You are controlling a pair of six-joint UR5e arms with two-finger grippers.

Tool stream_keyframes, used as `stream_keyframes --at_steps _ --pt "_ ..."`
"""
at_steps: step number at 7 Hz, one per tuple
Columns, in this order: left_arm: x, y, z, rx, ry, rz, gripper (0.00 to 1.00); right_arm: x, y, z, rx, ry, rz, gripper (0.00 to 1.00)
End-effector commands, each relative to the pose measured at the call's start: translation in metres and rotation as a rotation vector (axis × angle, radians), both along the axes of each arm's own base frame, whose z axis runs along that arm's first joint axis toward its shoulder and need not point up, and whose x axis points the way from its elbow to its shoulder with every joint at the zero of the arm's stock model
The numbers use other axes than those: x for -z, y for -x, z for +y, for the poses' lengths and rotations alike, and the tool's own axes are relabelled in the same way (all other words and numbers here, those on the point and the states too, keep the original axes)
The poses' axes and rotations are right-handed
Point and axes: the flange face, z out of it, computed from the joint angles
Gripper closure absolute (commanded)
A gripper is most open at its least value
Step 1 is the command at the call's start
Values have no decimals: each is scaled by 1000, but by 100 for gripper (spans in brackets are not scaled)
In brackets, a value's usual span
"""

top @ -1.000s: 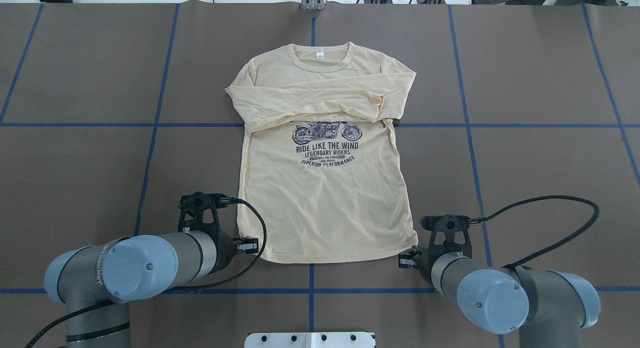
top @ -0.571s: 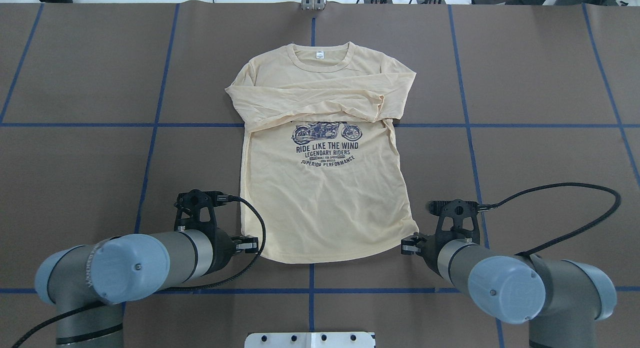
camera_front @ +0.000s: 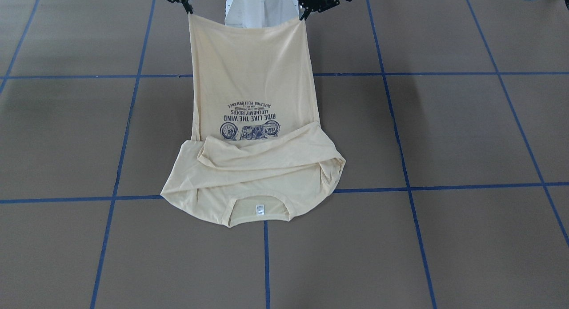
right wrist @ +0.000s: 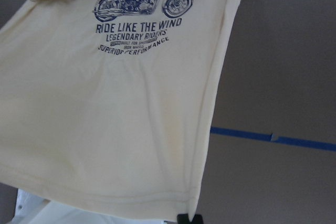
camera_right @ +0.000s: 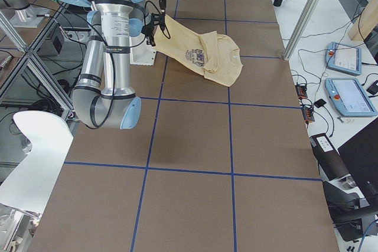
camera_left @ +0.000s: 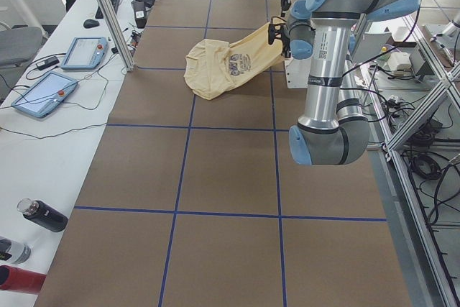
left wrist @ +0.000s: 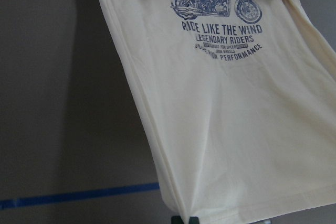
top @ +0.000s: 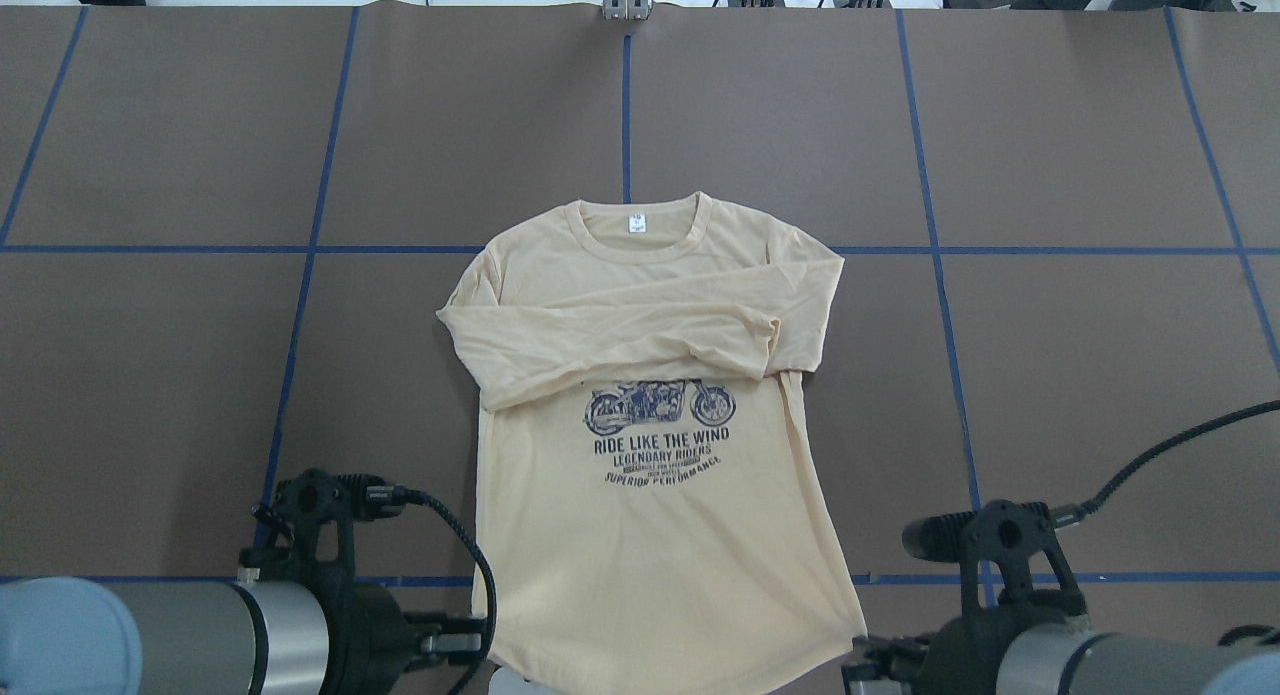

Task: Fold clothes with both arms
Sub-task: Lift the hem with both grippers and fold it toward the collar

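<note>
Cream-yellow T-shirt (top: 650, 535) lies collar-end on the desk (camera_front: 444, 122) with both sleeves already crossed over its chest, while my left fingers (camera_front: 304, 14) and right fingers (camera_front: 190, 8) each pinch a hem corner raised off the surface, so I judge the hem-to-collar fold is what remains.

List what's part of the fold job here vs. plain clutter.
In the job:
T-shirt, hem end lifted
left gripper, shut on one hem corner
right gripper, shut on the other

Lying about:
white pedestal
tablet and black bottle, both on the side bench
</note>
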Motion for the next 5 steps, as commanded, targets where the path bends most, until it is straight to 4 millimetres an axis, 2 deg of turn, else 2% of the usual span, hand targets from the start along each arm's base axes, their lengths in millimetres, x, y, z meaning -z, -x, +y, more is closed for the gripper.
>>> stream_keyframes --at_steps 1,2,3,4,5 --pt "3 1 9 -10 32 -3 100 9 -17 -3 -11 -3 -1 100" --pt "-16 -7 -32 85 31 -75 100 3 8 -35 -108 -7 31 100" --pt "-34 -21 -68 168 33 -130 100 3 48 -80 -213 -3 66 100" --pt "-36 -21 -120 283 -3 -158 100 0 68 -127 -307 -2 105 100" --pt "-40 -17 -155 380 -38 -186 100 -4 59 -167 -387 0 124 100"
